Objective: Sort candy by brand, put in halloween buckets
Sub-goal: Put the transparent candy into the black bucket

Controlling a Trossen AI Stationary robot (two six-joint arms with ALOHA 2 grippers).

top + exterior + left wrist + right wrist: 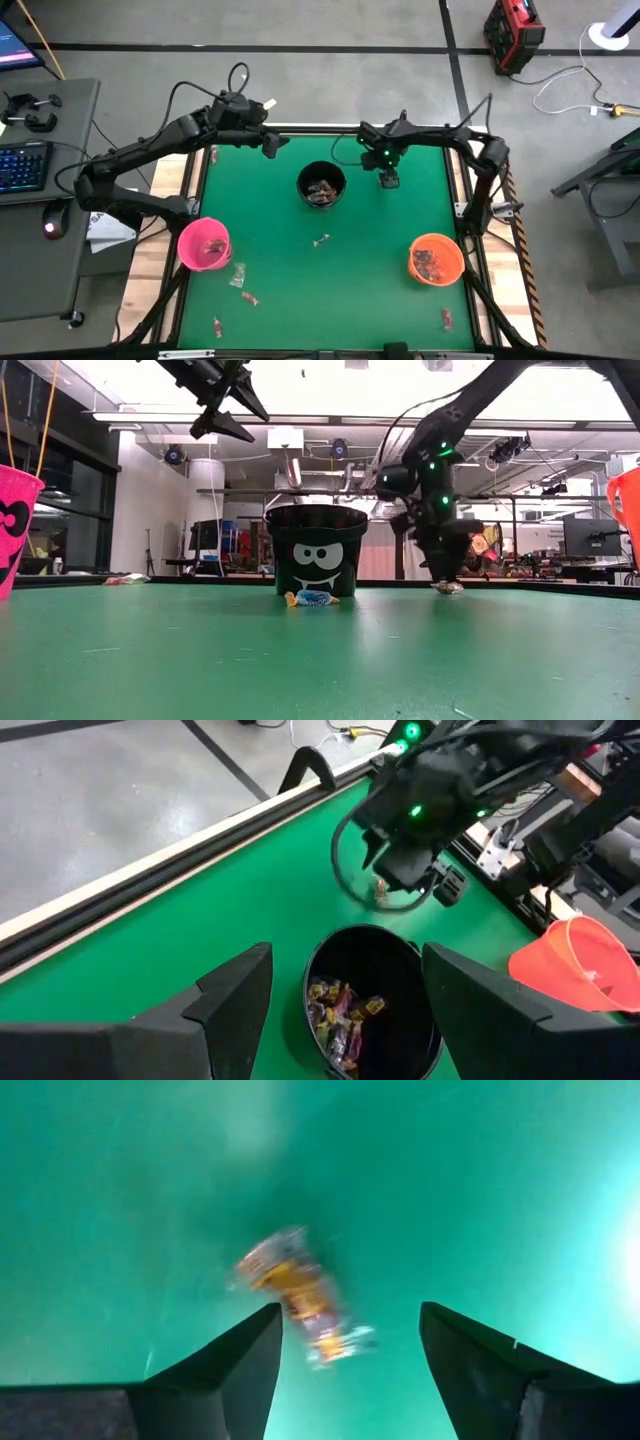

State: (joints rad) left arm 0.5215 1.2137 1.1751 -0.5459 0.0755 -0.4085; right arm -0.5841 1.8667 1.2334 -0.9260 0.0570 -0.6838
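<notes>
My right gripper (pixel 388 179) (pixel 350 1312) points down, open, just over the green mat to the right of the black bucket (pixel 321 186). A small candy (pixel 300 1308) with a yellowish and silvery wrapper lies on the mat under its spread fingers, nearer one finger and untouched; it also shows in the low view (pixel 447 587). My left gripper (pixel 272 143) (pixel 345 960) hangs open, high over the table's far left part, above and beside the black bucket (pixel 370 1010), which holds several candies. A pink bucket (pixel 204 244) stands at the left and an orange bucket (pixel 436 259) at the right.
Loose candies lie on the mat: one near the middle (pixel 321 240), also seen in front of the black bucket (pixel 311 598), three near the pink bucket (pixel 243 285), and one by the near right corner (pixel 447 319). A raised frame (pixel 330 128) runs along the mat's far edge.
</notes>
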